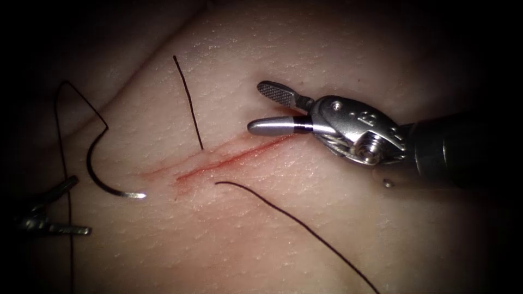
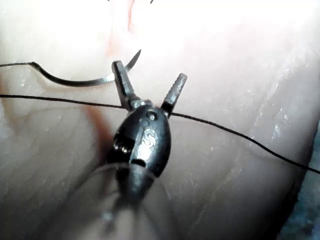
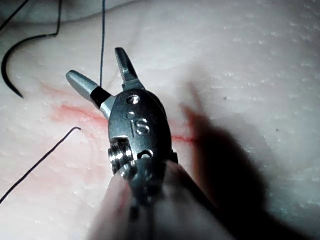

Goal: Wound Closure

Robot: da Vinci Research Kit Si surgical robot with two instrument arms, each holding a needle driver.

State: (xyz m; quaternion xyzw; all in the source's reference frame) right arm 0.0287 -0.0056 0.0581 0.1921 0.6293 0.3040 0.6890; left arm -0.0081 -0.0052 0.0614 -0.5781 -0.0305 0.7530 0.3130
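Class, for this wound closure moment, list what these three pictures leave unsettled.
- Endoscope view: left tool sits in dark shadow; what its open jaws touch is unclear.
- Endoscope view: thread runs off the bottom edge; its far end is cut off.
- Right wrist view: right tool covers part of the cut.

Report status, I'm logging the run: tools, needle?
Left tool open, empty. Right tool open, empty, over cut. Needle lying free, left of cut.

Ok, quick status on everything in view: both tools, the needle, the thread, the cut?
Right tool: jaws open, holding nothing, over the cut's right end.
Left tool: jaws open, holding nothing.
Needle: lying free on the tissue, left of the cut.
Thread: slack, crosses the cut.
Cut: open, red fluid along it.
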